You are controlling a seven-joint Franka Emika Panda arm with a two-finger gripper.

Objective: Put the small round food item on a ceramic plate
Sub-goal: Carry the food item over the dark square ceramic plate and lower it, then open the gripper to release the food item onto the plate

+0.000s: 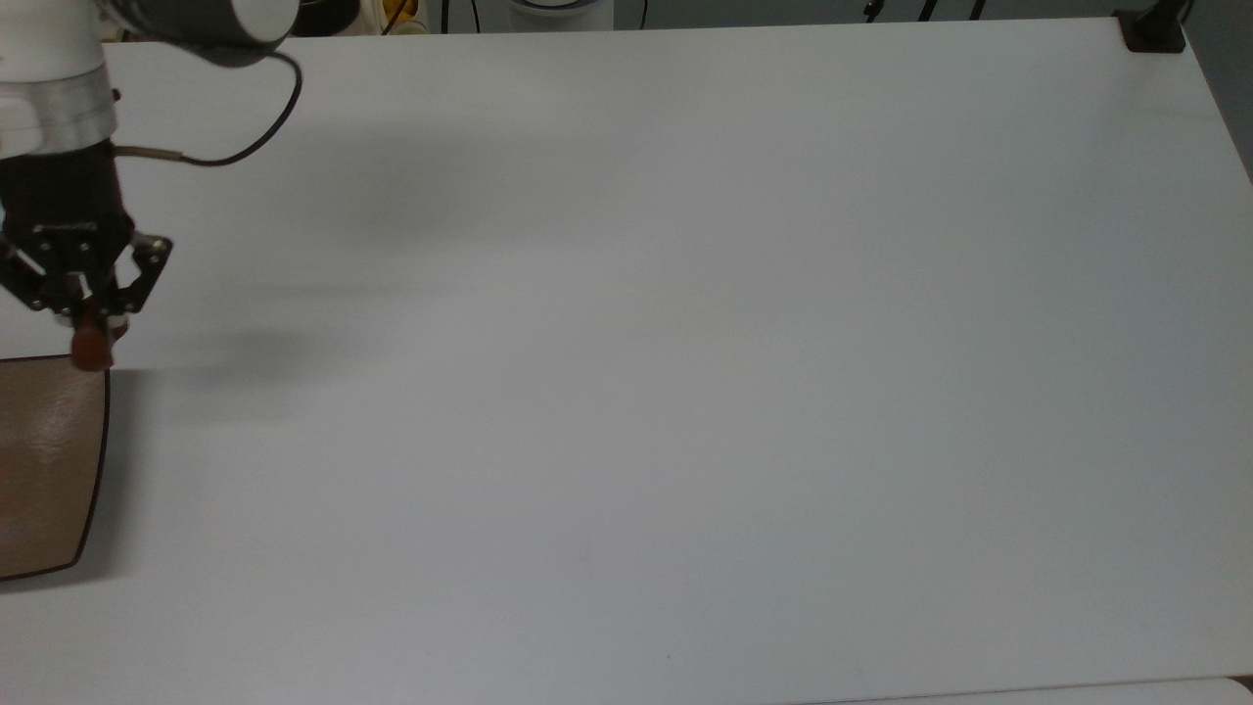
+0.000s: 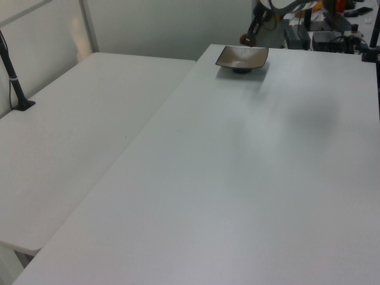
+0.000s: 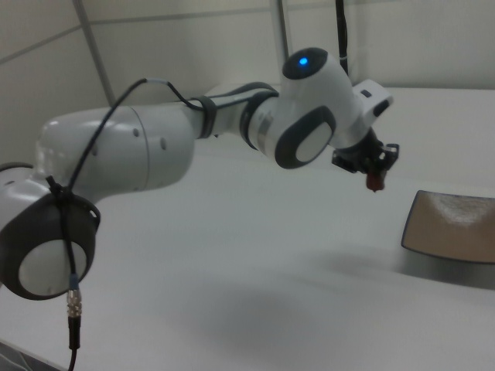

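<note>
My gripper (image 1: 86, 315) (image 3: 373, 171) is shut on the small round food item (image 1: 91, 348) (image 3: 374, 182) (image 2: 245, 40), a reddish-brown glossy lump hanging below the fingertips. In the top view it hangs just above the upper edge of the ceramic plate (image 1: 44, 470), a tan-brown squarish plate with a dark rim at the top view's left edge. The right view shows the item in the air, to the left of the plate (image 3: 452, 226) and well above the table. In the left view the plate (image 2: 241, 57) sits at the far end of the table.
The white table (image 1: 685, 343) stretches wide to the top view's right. A black clamp base (image 1: 1153, 31) sits at its far right corner. A second white table (image 2: 71, 136) adjoins on the left view's left, with a black post (image 2: 15, 83) on it. The arm's cable (image 1: 245, 147) loops above the table.
</note>
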